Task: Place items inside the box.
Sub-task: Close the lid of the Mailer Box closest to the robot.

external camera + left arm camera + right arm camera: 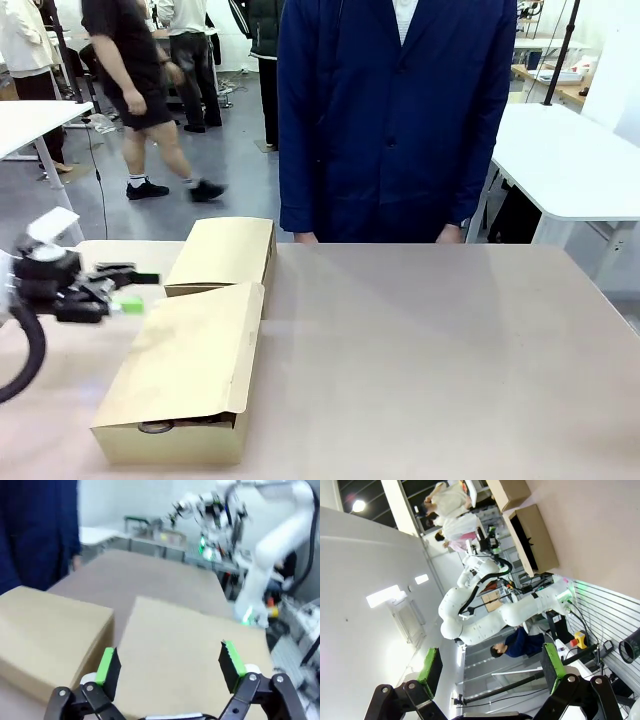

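A tan cardboard box (pixel 190 370) lies at the table's left, its near flap lowered over it and a second tan box behind it. Through the gap at the box's front, dark items (pixel 165 427) show under the flap; what they are I cannot tell. My left gripper (pixel 135 292) hovers open and empty at the box's left edge. In the left wrist view it (pixel 170 662) hangs open just above the flap (pixel 180 650). My right gripper (pixel 490 667) is open and empty, far from the box (pixel 535 540) and pointing away from the table.
A person in a navy coat (pixel 395 120) stands at the far edge, hands (pixel 305 238) resting at the table's rim. The brown table (pixel 440 360) stretches bare to the right of the box. The right arm (pixel 280 545) rises beyond the table's right side.
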### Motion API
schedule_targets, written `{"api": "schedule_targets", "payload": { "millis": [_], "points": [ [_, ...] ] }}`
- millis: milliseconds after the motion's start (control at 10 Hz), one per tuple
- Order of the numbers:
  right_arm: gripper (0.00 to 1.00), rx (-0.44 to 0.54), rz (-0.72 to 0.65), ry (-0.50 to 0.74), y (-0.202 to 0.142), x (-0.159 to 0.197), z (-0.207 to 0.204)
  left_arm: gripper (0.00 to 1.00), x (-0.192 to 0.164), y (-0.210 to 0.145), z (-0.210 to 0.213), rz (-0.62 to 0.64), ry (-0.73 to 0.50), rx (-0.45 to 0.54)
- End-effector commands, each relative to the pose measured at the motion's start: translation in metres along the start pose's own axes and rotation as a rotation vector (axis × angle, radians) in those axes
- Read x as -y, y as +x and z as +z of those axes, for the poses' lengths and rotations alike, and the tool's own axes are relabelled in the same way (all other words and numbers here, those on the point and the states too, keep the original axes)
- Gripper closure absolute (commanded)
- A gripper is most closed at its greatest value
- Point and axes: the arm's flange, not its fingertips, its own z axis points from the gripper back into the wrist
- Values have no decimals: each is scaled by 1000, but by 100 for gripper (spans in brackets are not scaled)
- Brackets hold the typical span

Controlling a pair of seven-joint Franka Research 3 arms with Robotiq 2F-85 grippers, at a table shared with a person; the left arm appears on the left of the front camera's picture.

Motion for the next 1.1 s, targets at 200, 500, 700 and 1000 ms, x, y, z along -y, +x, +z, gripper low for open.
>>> {"api": "schedule_targets", "payload": {
  "millis": [200,500,700,1000],
  "points": [
    [0,12,0,4,-2,-3,0,0,109,29,47,420,273,-120],
    [0,12,0,4,-2,-3,0,0,105,51,94,806,179,-79],
    [0,12,0,4,-2,-3,0,0,38,45,112,550,325,-160],
    [0,12,0,4,-2,-3,0,0,38,45,112,550,325,-160]
  ]
}}
